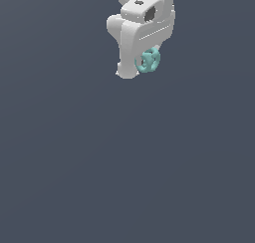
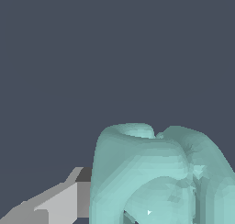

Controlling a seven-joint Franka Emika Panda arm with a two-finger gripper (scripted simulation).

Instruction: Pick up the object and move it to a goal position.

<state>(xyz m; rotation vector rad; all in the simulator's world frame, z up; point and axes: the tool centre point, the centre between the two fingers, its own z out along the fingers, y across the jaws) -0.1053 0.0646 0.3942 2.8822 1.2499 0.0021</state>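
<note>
The white gripper (image 1: 142, 67) reaches down from the upper edge of the exterior view, a little to that view's right of centre, over a plain dark grey-blue surface (image 1: 124, 177) that fills the rest of the picture. The object (image 1: 148, 60), a small teal knobbly piece of curved, interlocked rings, sits at the lower end of the gripper, on the exterior view's right of the arm's white base column. That column reaches a little lower in the picture than the object. The fingers cannot be made out behind the object and the hand body, so whether the fingers are pinching the object or merely beside it cannot be told for sure from here. In the wrist view the object (image 2: 151, 172) looms very close and large, its rounded teal loops filling the lower part of the picture, with a grey finger (image 2: 59, 202) touching its side and the same plain dark surface (image 2: 92, 58) beyond.
</note>
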